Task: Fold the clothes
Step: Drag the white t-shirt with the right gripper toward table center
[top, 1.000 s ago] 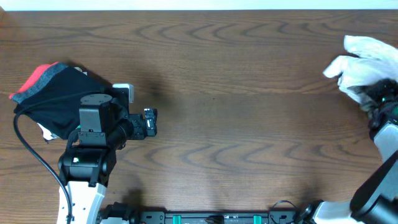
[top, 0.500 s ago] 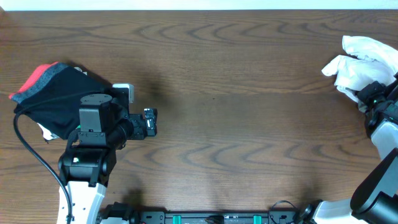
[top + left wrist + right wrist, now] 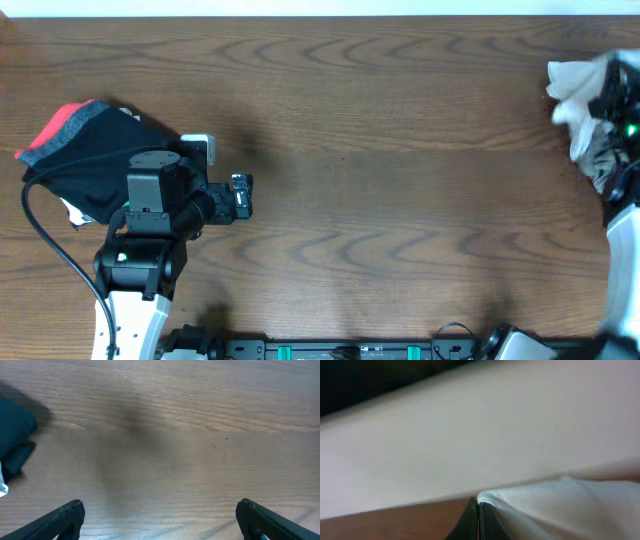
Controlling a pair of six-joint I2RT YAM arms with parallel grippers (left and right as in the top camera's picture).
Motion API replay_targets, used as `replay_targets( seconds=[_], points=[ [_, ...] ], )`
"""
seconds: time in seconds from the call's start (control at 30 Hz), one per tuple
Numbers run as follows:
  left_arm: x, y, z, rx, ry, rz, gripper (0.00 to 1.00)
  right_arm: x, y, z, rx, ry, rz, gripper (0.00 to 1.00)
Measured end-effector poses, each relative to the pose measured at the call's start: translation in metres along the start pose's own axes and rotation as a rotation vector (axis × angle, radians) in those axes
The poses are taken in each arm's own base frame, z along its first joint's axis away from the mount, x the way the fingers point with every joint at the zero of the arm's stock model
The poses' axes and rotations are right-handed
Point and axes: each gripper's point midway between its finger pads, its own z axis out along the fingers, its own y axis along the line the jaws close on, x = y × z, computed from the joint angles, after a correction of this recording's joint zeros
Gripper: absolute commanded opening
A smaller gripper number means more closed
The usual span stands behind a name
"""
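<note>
The clothes lie in two places. A black and red pile (image 3: 75, 150) sits at the table's left, and its dark edge (image 3: 15, 435) shows in the left wrist view. My left gripper (image 3: 240, 196) hangs just right of that pile, open over bare wood, its two fingertips (image 3: 67, 516) far apart and nothing between them (image 3: 160, 520). At the far right edge my right gripper (image 3: 604, 98) is shut (image 3: 477, 510) on a fold of the white T-shirt (image 3: 572, 82) (image 3: 555, 505), which hangs bunched from it. A khaki-grey garment (image 3: 602, 162) lies just below.
The brown wooden table (image 3: 380, 180) runs across the whole view. The left arm's base (image 3: 135, 270) and its black cable (image 3: 55, 240) stand at the front left. A dark rail (image 3: 350, 350) lines the front edge.
My right gripper has moved toward the far right corner, dragging the white T-shirt with it and uncovering khaki-grey fabric underneath. The left arm has stayed still.
</note>
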Motion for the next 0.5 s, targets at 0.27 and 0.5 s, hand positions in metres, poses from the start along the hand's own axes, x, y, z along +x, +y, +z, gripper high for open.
replay_targets(
  seconds=[0.27, 0.5],
  points=[
    [0.000, 0.000, 0.000, 0.000, 0.000, 0.000, 0.98, -0.007, 0.192, -0.043, -0.592, 0.098, -0.071, 0.01],
    [0.000, 0.000, 0.000, 0.001, -0.001, 0.000, 0.98, 0.107, 0.219, -0.045, -0.656, 0.550, 0.144, 0.04]
  ],
)
